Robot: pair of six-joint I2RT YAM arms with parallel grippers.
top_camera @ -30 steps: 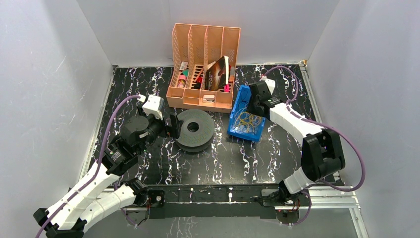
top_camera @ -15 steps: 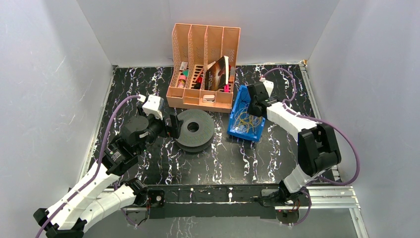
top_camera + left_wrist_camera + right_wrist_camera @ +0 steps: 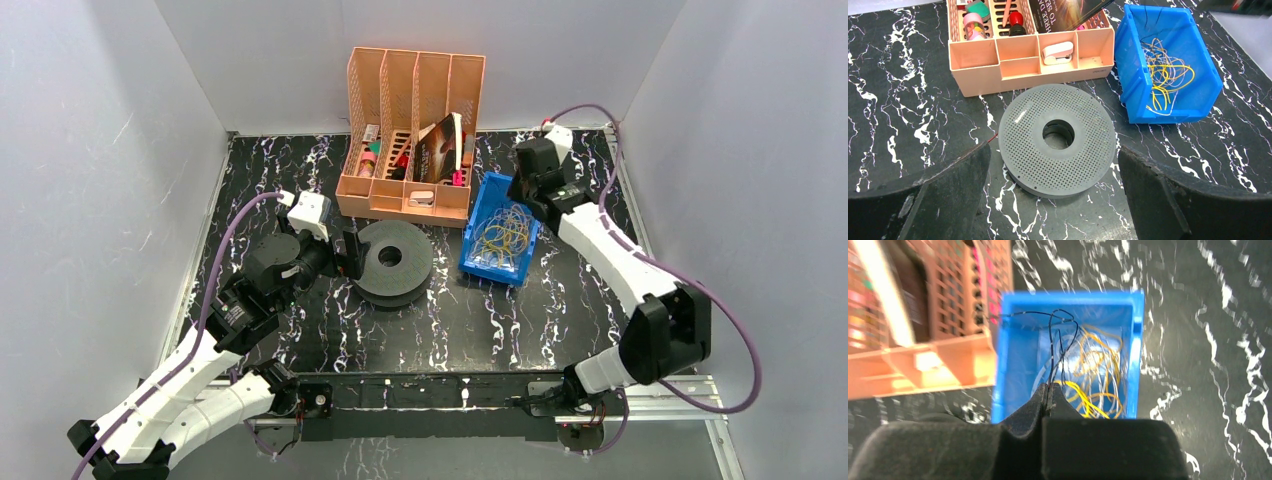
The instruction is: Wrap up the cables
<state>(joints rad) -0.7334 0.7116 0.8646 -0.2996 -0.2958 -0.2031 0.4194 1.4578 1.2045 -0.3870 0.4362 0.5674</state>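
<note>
Task is at an early stage. The right gripper [image 3: 1050, 395] is closed on a black cable [image 3: 1060, 335] above the blue bin [image 3: 1135, 350]. The remaining cables [image 3: 1163, 80] lie inside it (tangled). The left gripper [image 3: 1053, 165] stands wide at the spool [image 3: 1088, 150], which shows no winding yet.

Motion blur smears the cables [image 3: 1080, 392], bin [image 3: 1020, 360] and organizer [image 3: 938, 357].

cables [image 3: 503, 236] in the bin [image 3: 492, 273], spool [image 3: 416, 263] left of it, organizer [image 3: 415, 82] behind both
</note>
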